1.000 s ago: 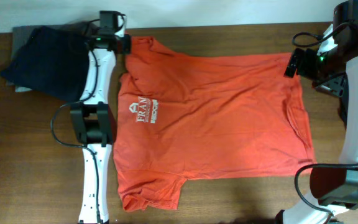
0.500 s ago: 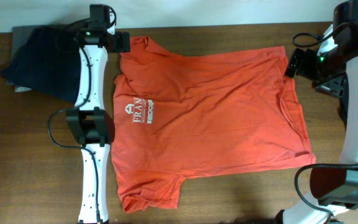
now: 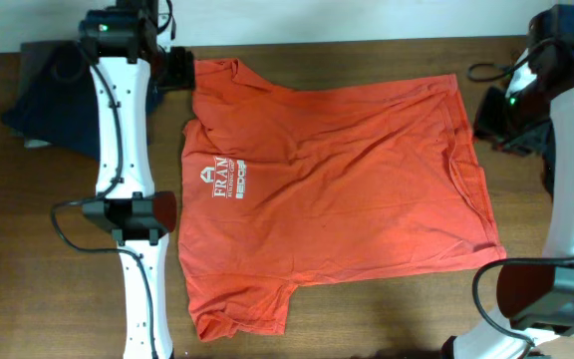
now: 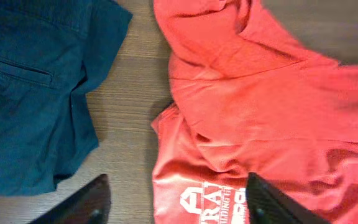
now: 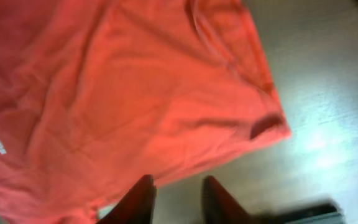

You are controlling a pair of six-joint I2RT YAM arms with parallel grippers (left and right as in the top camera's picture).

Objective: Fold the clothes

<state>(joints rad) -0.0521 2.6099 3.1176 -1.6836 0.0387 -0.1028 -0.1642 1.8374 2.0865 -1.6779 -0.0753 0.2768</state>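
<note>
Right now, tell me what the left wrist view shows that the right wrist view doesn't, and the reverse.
Left wrist only: a dark blue garment with a pocket slit, lying beside the red-orange T-shirt, and the left gripper, fingers wide apart. Right wrist only: the shirt's hem corner and the right gripper, fingers closer together with nothing between them. Both: the T-shirt spread on the wooden table.

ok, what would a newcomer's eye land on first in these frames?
The big red-orange T-shirt spread flat across the middle of the wooden table, with white lettering on its chest. Next is the dark blue garment, bunched at the table's top-left in the overhead view. The left gripper and right gripper hover open at opposite ends of the shirt, holding nothing.
</note>
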